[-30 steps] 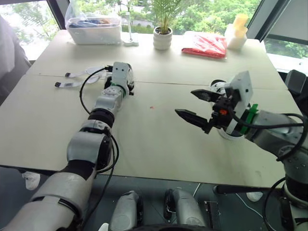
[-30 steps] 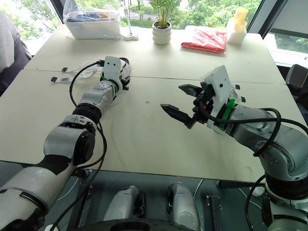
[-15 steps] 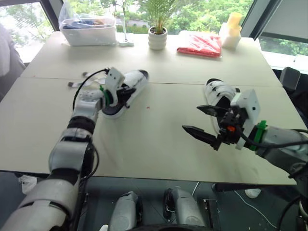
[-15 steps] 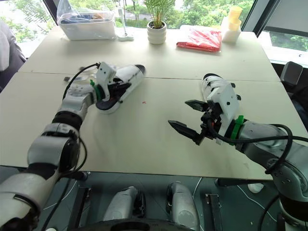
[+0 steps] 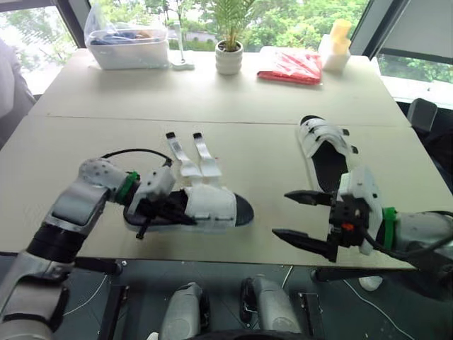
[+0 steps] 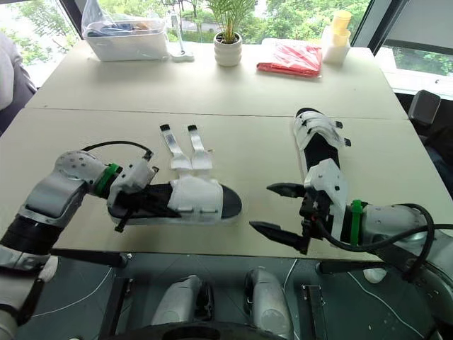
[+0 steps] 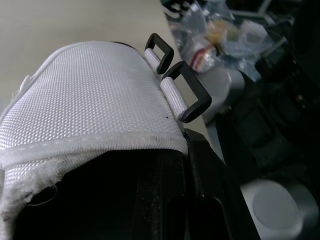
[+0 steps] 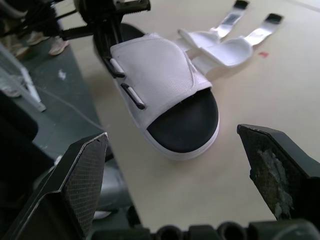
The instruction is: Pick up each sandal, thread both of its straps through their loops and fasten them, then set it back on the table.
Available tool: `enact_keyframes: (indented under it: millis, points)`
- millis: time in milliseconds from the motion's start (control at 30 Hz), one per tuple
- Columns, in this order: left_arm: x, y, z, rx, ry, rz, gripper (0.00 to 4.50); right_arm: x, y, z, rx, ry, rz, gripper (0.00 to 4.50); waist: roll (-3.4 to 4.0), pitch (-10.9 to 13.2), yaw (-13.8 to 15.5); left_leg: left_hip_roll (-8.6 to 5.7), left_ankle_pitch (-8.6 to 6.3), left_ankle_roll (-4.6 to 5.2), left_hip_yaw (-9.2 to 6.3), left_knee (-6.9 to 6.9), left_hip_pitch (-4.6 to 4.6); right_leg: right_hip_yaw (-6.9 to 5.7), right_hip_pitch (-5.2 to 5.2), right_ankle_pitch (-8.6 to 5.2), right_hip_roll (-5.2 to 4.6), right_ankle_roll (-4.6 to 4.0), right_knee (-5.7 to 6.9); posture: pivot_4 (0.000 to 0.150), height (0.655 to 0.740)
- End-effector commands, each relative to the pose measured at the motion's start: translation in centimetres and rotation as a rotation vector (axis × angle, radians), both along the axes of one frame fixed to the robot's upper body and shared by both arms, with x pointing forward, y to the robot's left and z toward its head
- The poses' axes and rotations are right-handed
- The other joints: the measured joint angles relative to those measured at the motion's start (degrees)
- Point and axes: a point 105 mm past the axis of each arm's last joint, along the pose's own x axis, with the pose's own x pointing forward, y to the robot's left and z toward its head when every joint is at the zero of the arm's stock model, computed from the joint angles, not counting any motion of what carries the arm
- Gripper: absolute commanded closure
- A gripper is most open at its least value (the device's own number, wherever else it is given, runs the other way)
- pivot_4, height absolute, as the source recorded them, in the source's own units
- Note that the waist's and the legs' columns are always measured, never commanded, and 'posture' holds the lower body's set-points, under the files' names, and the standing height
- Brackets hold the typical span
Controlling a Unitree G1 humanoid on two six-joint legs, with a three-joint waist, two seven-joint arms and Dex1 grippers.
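Your left gripper (image 5: 157,210) is closed beside the loops of the white mesh sandal with black sole (image 5: 211,206), lying by the beige table (image 5: 255,152) front edge. Its white straps (image 5: 190,152) lie loose. Your right gripper (image 5: 281,214) gapes empty beyond the toe. Pinch one strap tip and feed it squarely into the black plastic loops (image 7: 183,91).

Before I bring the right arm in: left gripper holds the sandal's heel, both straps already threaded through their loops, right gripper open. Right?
No: the sandal's straps lie unthreaded, spread on the table; the left wrist view shows both loops empty. The right gripper is open, but the left is closed beside the loops, not on the heel.
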Motion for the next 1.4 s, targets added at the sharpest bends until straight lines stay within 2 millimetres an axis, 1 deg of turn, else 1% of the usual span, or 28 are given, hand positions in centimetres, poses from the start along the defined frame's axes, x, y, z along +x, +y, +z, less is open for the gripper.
enact_keyframes:
  millis: [33,67,167,267,300,533,633,767,867,1000,1100,1167,1233,1300,1400]
  points:
    - [0.6,0.4,-1.5,0.034,-0.135,-0.068,4.47,-0.8,0.5,0.8,-0.016,-0.046,0.068,0.00,0.01,0.0,0.1,0.00,0.00,0.01,0.00,0.00,0.01,0.00,0.02,0.00,0.00,0.00,0.00,0.150,0.7288]
    - [1.5,0.4,-1.8,0.022,-0.169,-0.043,4.47,-0.8,0.5,0.7,-0.018,-0.050,0.071,0.00,0.01,0.0,0.2,0.00,-0.01,0.01,0.00,0.00,0.01,0.00,0.02,0.00,0.00,-0.01,-0.01,0.150,0.7288]
    - [3.3,0.3,-2.0,-0.019,-0.220,0.013,4.47,-0.4,0.5,0.8,-0.020,-0.065,0.071,0.00,-0.01,0.0,1.0,-0.02,-0.04,0.07,0.00,0.03,-0.02,0.00,0.03,0.00,0.00,-0.01,-0.04,0.150,0.7288]
    - [5.2,-0.9,-1.5,-0.074,-0.271,0.067,4.47,0.3,0.4,1.0,-0.019,-0.084,0.058,0.00,0.00,0.0,1.7,-0.06,-0.10,0.19,-0.01,0.13,-0.03,-0.01,0.08,0.00,-0.07,0.00,-0.05,0.150,0.7288]
    - [5.5,-1.1,-1.3,-0.083,-0.283,0.071,4.47,0.4,0.5,1.0,-0.021,-0.086,0.060,0.00,0.00,0.0,1.8,-0.10,-0.12,0.22,-0.01,0.16,-0.01,-0.01,0.11,0.00,-0.11,0.00,-0.05,0.150,0.7288]
    - [6.7,-3.2,-0.3,-0.113,-0.288,0.047,4.47,1.3,0.6,1.4,-0.011,-0.113,0.055,0.00,-0.02,0.0,1.8,-0.18,-0.20,0.37,0.01,0.23,-0.02,-0.05,0.14,0.04,-0.22,0.06,-0.04,0.150,0.7288]
    - [6.7,-2.8,-0.4,-0.092,-0.282,0.041,4.47,1.7,0.4,1.6,-0.012,-0.130,0.044,0.00,-0.03,0.0,1.4,-0.18,-0.20,0.37,0.01,0.22,-0.04,-0.06,0.13,0.04,-0.22,0.07,-0.05,0.150,0.7288]
    - [6.3,-1.5,-0.6,-0.040,-0.228,0.076,4.47,2.1,0.4,2.0,-0.006,-0.141,0.034,0.00,-0.03,0.0,1.1,-0.16,-0.20,0.36,0.02,0.22,0.00,-0.07,0.14,0.04,-0.21,0.07,-0.03,0.150,0.7288]
    - [6.3,-0.7,-0.1,-0.039,-0.147,0.157,3.58,2.4,0.4,2.0,-0.001,-0.149,0.023,0.00,-0.03,0.0,0.8,-0.12,-0.19,0.36,0.02,0.21,0.02,-0.07,0.13,0.04,-0.18,0.06,-0.01,0.150,0.7288]
    - [6.3,0.1,1.0,-0.107,-0.063,0.299,1.57,2.7,0.5,2.0,0.002,-0.152,0.016,0.00,-0.02,0.0,1.0,-0.12,-0.19,0.36,0.01,0.20,-0.02,-0.07,0.11,0.03,-0.19,0.07,-0.02,0.150,0.7288]
    - [5.8,0.9,1.8,-0.148,0.049,0.392,0.08,2.7,0.4,2.0,0.003,-0.154,0.013,0.00,-0.02,0.0,1.2,-0.13,-0.19,0.36,0.01,0.21,-0.03,-0.07,0.11,0.03,-0.20,0.07,-0.03,0.150,0.7288]
    - [5.8,1.6,2.4,-0.182,0.105,0.466,0.02,2.8,0.4,2.0,0.007,-0.157,0.011,0.00,-0.02,0.0,1.2,-0.13,-0.19,0.36,0.01,0.21,-0.04,-0.07,0.11,0.03,-0.21,0.08,-0.03,0.150,0.7288]
    - [6.3,2.6,2.7,-0.202,0.168,0.580,0.02,2.9,0.4,2.2,0.022,-0.162,-0.002,0.00,-0.02,0.0,1.2,-0.13,-0.19,0.36,0.01,0.20,-0.03,-0.06,0.11,0.03,-0.21,0.08,-0.03,0.150,0.7288]
    - [7.8,3.4,2.7,-0.215,0.227,0.738,0.02,3.0,0.5,2.3,0.032,-0.168,-0.013,0.00,-0.02,0.0,1.2,-0.13,-0.19,0.35,0.01,0.21,-0.01,-0.06,0.11,0.02,-0.21,0.09,-0.01,0.150,0.7288]
    - [10.6,3.9,2.2,-0.222,0.416,0.976,0.02,3.3,0.5,2.4,0.050,-0.172,-0.031,0.00,-0.07,0.0,1.5,-0.16,-0.19,0.35,-0.01,0.24,-0.03,-0.07,0.14,0.02,-0.20,0.10,0.00,0.150,0.7288]
